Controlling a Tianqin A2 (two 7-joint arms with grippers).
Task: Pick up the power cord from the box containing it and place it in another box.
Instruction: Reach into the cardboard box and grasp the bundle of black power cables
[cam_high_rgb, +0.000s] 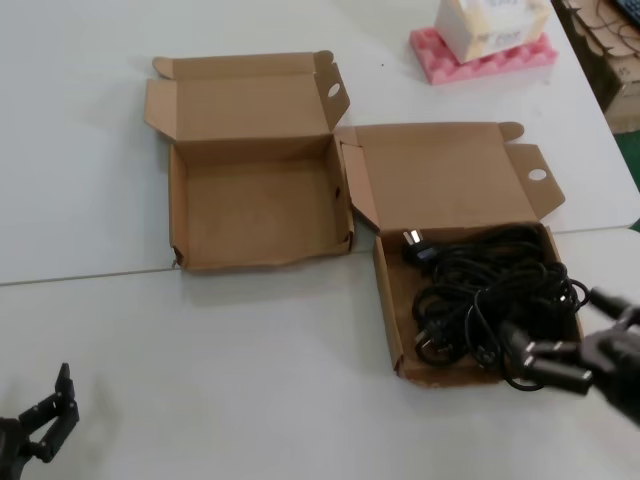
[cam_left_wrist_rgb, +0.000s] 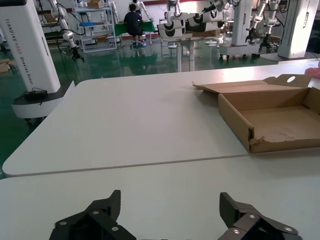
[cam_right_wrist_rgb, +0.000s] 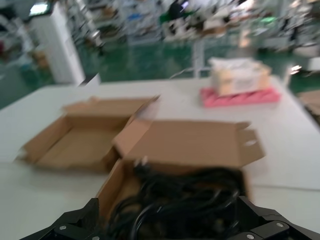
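The power cord (cam_high_rgb: 490, 290) is a loose black tangle with a plug (cam_high_rgb: 415, 245), lying in the right brown box (cam_high_rgb: 388, 320), whose front rim is straight and whose lid is open. One loop hangs over the box's front right corner. My right gripper (cam_high_rgb: 572, 340) is open at that corner, well above the cord. In the right wrist view the cord (cam_right_wrist_rgb: 190, 200) lies between its spread fingers. The other box (cam_high_rgb: 178, 210), empty with a ragged front rim, stands to the left and also shows in the left wrist view (cam_left_wrist_rgb: 270, 120). My left gripper (cam_high_rgb: 45, 420) is open and empty at the near left.
A pink foam pad (cam_high_rgb: 485, 55) with a white carton on it stands at the back right. Stacked cardboard (cam_high_rgb: 610, 40) is at the far right edge. A seam (cam_high_rgb: 90, 275) joins two tabletops. The right table edge runs close to the cord box.
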